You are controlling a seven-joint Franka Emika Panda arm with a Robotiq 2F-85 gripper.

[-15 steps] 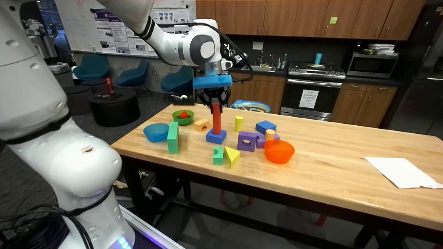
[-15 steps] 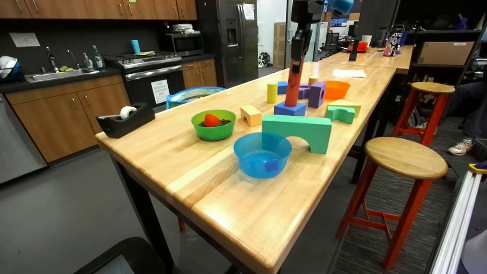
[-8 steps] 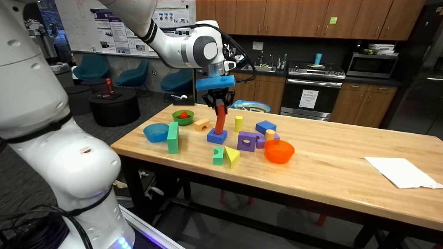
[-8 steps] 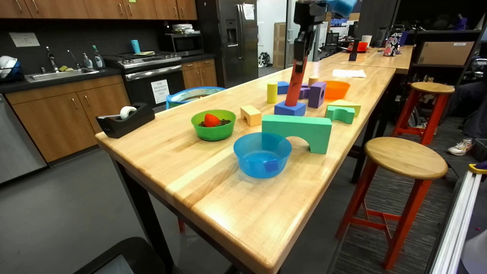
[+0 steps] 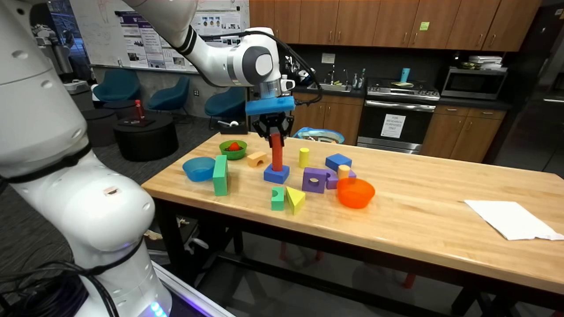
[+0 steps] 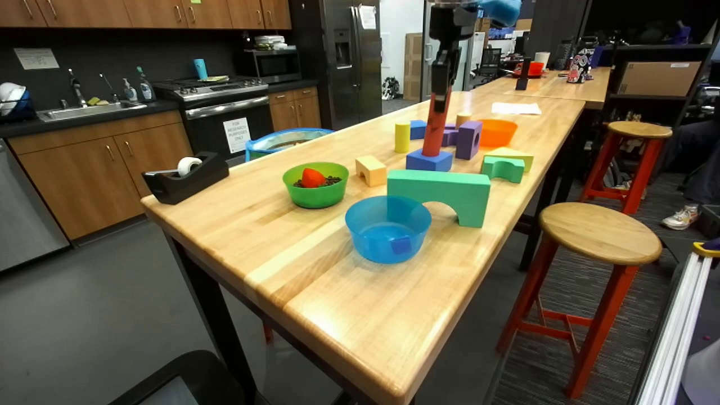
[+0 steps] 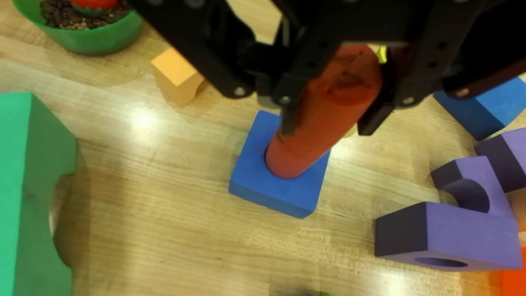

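Observation:
My gripper (image 5: 276,141) is shut on the upper part of a red cylinder (image 5: 276,159). In the wrist view the gripper (image 7: 328,125) has a dark finger on either side of the cylinder (image 7: 294,158). The cylinder stands almost upright, its lower end at the middle of a blue square block (image 7: 271,191) on the table. A dark rim shows along part of its base, as if it sits in a hole; how deep is hidden. The blue block (image 6: 428,162) rests flat in both exterior views.
Around the blue block stand an orange arch (image 5: 257,159), a yellow cylinder (image 5: 304,157), purple blocks (image 5: 313,180), a small green block (image 5: 277,199) and a yellow triangle (image 5: 295,200). A large green arch (image 6: 439,188), blue bowl (image 6: 388,230), green bowl (image 6: 315,194) and orange bowl (image 5: 355,193) stand farther out.
Half a second ago my gripper had swung right and slightly down, leaning and bending the cylinder. Now it is back left and the cylinder is nearly straight. The blue block has shifted very slightly right.

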